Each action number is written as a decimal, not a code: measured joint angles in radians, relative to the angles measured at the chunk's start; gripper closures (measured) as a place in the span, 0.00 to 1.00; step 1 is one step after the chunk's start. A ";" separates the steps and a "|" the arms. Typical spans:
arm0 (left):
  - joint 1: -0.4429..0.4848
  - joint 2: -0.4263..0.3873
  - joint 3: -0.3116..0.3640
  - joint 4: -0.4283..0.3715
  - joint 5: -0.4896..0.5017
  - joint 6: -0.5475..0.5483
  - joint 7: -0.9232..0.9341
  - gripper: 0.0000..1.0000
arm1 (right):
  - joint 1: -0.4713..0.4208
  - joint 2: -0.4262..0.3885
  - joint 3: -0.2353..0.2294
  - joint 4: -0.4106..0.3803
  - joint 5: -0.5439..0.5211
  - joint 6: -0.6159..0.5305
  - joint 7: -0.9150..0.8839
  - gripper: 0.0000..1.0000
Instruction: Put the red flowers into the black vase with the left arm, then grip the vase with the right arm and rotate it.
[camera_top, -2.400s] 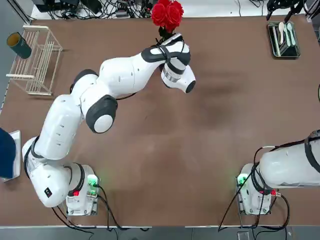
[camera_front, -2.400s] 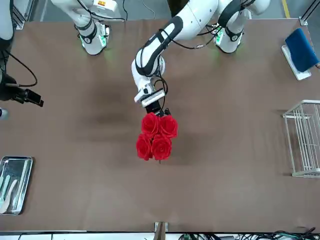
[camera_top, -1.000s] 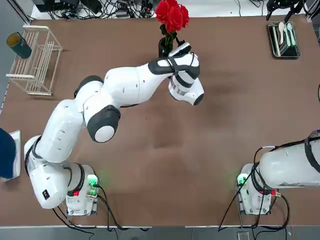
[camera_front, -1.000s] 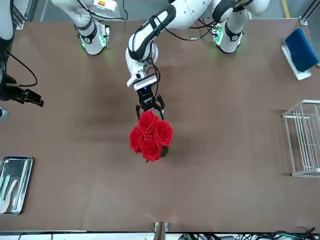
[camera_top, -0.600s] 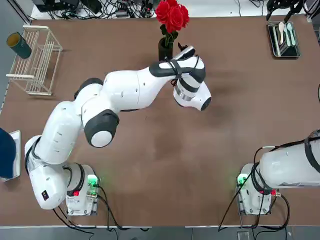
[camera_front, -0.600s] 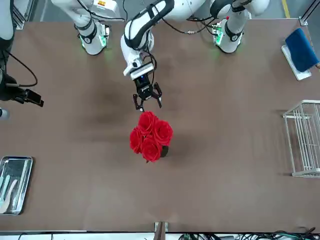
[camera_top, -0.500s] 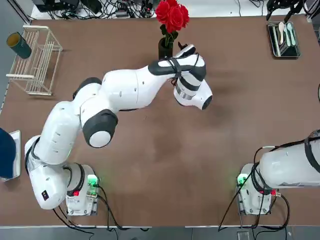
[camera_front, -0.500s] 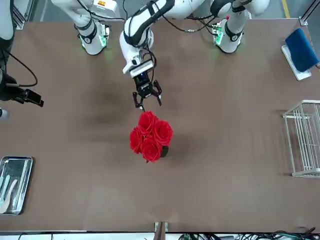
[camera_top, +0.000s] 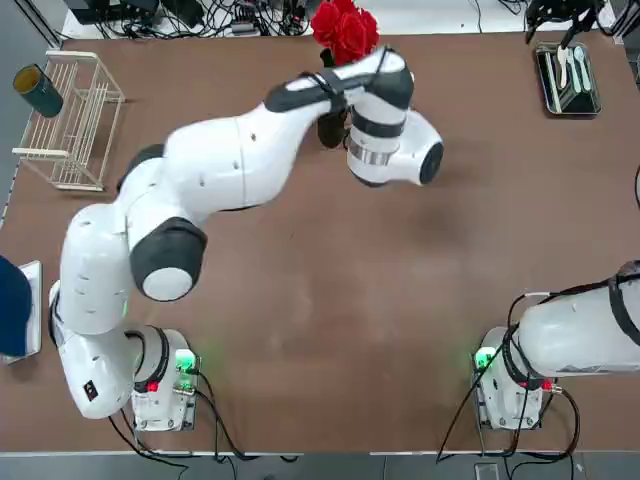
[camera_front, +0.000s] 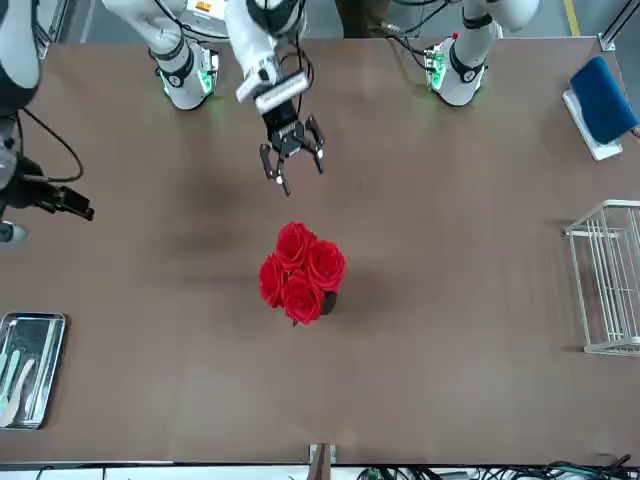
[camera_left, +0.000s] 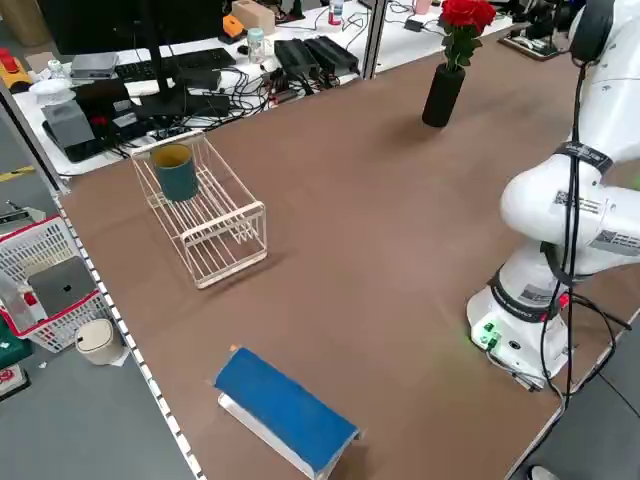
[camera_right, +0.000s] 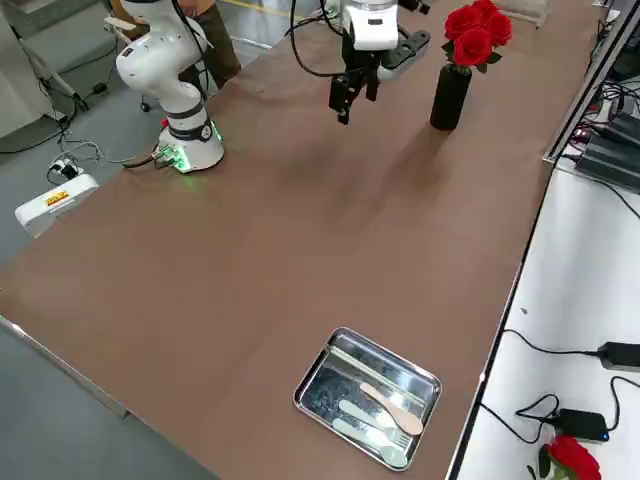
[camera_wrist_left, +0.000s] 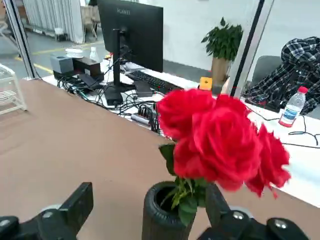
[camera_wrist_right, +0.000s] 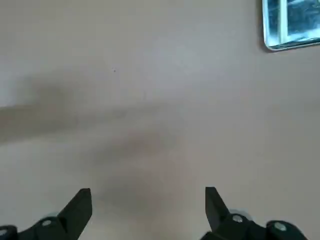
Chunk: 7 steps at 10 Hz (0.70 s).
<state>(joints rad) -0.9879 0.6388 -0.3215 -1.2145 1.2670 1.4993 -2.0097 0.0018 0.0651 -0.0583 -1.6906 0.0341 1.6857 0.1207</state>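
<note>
1. The red flowers are seen standing in the black vase, which is set upright near the far edge of the table, about midway along it.
2. The left gripper is held above the table on the robot's side of the vase, apart from it, with its fingers spread and nothing between them.
3. The right gripper is poised over bare table, its fingers open and empty.
4. A wire rack with a dark green cup is placed at the far left, a metal tray of utensils at the far right, and a blue object at the near left edge.
5. In the top view the vase is largely hidden by the left arm; its full body is shown in the side views, and its open mouth with green leaves in the left wrist view.
</note>
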 joint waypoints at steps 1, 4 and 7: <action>0.008 -0.047 0.001 0.001 -0.067 -0.007 0.045 0.00 | 0.021 0.000 0.002 -0.009 0.013 0.014 0.027 0.00; 0.124 -0.159 0.002 0.000 -0.202 -0.012 0.169 0.00 | 0.044 0.013 0.004 -0.047 0.105 0.102 0.040 0.00; 0.287 -0.196 0.000 -0.027 -0.228 0.047 0.206 0.00 | 0.118 0.034 0.007 -0.110 0.182 0.182 0.106 0.00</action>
<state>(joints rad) -0.7005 0.4425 -0.3210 -1.2416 1.0394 1.5460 -1.8038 0.1200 0.0992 -0.0513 -1.8001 0.2159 1.8679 0.2265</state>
